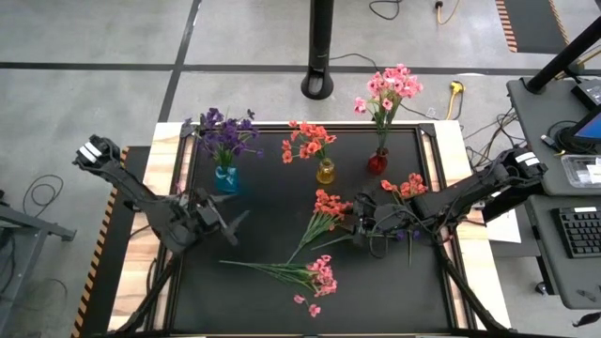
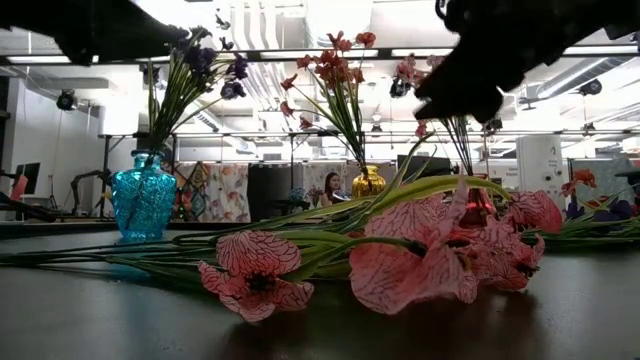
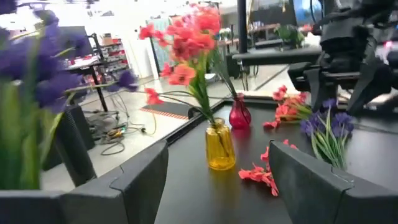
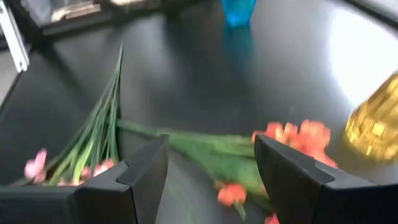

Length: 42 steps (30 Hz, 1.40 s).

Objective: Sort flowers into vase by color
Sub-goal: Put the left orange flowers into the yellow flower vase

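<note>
R gripper (image 1: 362, 228) open, empty, hovering over orange-red spray (image 1: 324, 208) on mat. Drop straight, pinch stem not blossoms. L gripper (image 1: 230, 223) open, empty, near blue vase (image 1: 226, 178).

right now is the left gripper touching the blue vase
Apart. The high view shows the left gripper with open jaws over bare mat, a clear gap from the blue vase.
</note>
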Each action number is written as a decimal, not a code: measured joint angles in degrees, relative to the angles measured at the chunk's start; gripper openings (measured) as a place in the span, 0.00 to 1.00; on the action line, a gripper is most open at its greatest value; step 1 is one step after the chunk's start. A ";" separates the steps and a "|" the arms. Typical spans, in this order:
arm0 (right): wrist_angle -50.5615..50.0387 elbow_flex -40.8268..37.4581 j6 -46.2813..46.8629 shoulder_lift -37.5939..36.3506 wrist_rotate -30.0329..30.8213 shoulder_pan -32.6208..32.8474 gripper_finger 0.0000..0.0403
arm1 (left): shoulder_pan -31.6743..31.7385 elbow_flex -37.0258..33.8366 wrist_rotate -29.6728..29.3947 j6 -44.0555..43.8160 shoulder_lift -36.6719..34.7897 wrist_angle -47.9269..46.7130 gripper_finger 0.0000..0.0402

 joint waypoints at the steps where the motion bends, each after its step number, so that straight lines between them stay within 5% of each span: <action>1: -1.56 0.00 1.24 -0.02 -1.14 -0.02 0.57 | 0.03 1.75 0.01 -0.76 1.93 -1.61 0.64; 8: -25.29 5.99 9.99 0.11 -12.30 0.12 0.57 | 0.05 12.25 4.50 -1.83 14.61 -5.52 0.64; 17: -45.68 12.95 14.95 0.09 -13.46 1.07 0.57 | 2.02 20.86 13.22 -5.02 26.10 -5.54 0.64; 34: -48.03 14.73 11.79 0.09 -13.52 1.14 0.57 | 21.16 32.92 41.33 -11.25 48.04 -5.62 0.63; 42: -48.01 14.67 10.11 0.09 -13.50 1.14 0.57 | 23.52 34.33 48.48 -21.09 50.21 -18.18 0.55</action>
